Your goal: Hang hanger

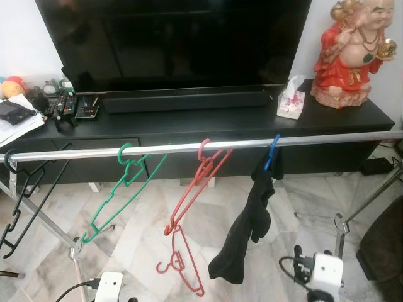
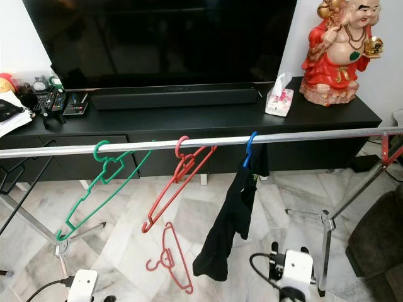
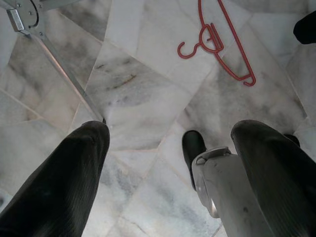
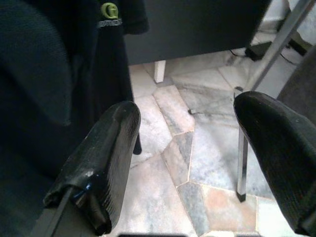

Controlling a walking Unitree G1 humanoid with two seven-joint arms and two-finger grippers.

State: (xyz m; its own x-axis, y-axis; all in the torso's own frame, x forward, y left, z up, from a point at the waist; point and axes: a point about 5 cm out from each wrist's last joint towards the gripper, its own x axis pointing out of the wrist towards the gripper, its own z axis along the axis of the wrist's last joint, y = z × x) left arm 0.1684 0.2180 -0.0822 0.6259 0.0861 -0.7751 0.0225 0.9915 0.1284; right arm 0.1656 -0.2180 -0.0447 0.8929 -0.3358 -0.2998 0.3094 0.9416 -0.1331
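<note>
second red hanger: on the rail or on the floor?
On the floor. The loose red hanger lies flat on the marble tiles below the rail, its hook free, under the red hanger that hangs from it.

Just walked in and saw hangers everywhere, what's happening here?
A humanoid robot stands before a metal clothes rail in front of a TV cabinet. A green hanger, a red hanger and a blue hanger carrying a black garment hang on the rail. Another red hanger lies on the marble floor, not yet hung. The left hand is open above the floor near it; the right hand is open beside the garment. Neither holds anything.
</note>
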